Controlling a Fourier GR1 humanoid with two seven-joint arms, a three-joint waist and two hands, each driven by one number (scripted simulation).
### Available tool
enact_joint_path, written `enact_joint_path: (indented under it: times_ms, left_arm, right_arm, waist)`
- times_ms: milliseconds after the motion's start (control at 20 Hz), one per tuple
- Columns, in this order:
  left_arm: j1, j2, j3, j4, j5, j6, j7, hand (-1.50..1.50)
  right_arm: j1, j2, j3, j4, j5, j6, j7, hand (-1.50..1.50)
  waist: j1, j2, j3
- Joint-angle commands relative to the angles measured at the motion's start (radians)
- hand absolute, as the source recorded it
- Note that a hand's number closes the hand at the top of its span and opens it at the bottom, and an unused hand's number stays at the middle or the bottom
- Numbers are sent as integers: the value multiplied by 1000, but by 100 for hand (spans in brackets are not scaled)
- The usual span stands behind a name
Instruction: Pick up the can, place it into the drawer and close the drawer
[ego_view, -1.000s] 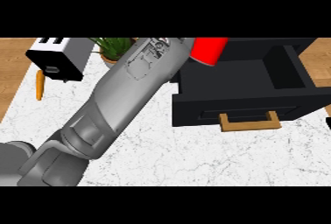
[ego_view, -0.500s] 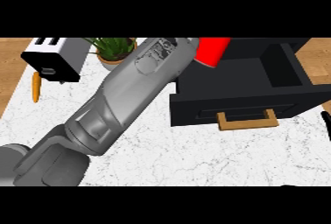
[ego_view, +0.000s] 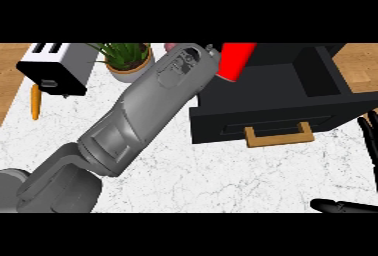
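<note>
White marbled counter (ego_view: 221, 180), wood floor at edges. Black boxy cabinet (ego_view: 295, 65); drawer (ego_view: 280, 120) pulled open, flat black front, tan squared wooden handle (ego_view: 277, 136); drawer interior dark, contents not discernible. Red can (ego_view: 235, 61), smooth cylinder, tilted, at top above cabinet's left part, just beside wrist end of left grey forearm (ego_view: 140, 115). Left hand hidden: grip cannot tell. Right hand (ego_view: 367, 137) at right edge, black fingers straight, spread. Toaster (ego_view: 50, 67), boxy, white-black; potted plant (ego_view: 125, 57), pale pot; orange carrot (ego_view: 34, 101), slim.
</note>
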Motion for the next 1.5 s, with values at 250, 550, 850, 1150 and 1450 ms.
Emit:
enact_joint_path:
  times_ms: [250,550,850,1150,1450]
  left_arm:
    - [26,0,-107,45,38,29,-55,150]
    - [24,0,-104,105,62,52,-81,-150]
    - [13,0,-119,112,89,98,-74,-150]
    - [56,0,-157,60,125,160,-97,-150]
    - [60,0,-131,46,181,169,-111,-150]
  right_arm:
    - [-29,-10,6,17,-2,5,1,-150]
    - [-46,-38,-12,1,-34,24,11,-150]
    - [-37,-38,-16,-16,-32,18,22,-150]
    - [-26,7,39,-38,17,-7,6,-150]
    - [-18,-81,50,-128,166,17,-45,-150]
  waist:
    - [-32,10,1]
    - [-44,16,1]
    - [-32,8,0]
    - [-37,9,0]
    - [-41,6,-2]
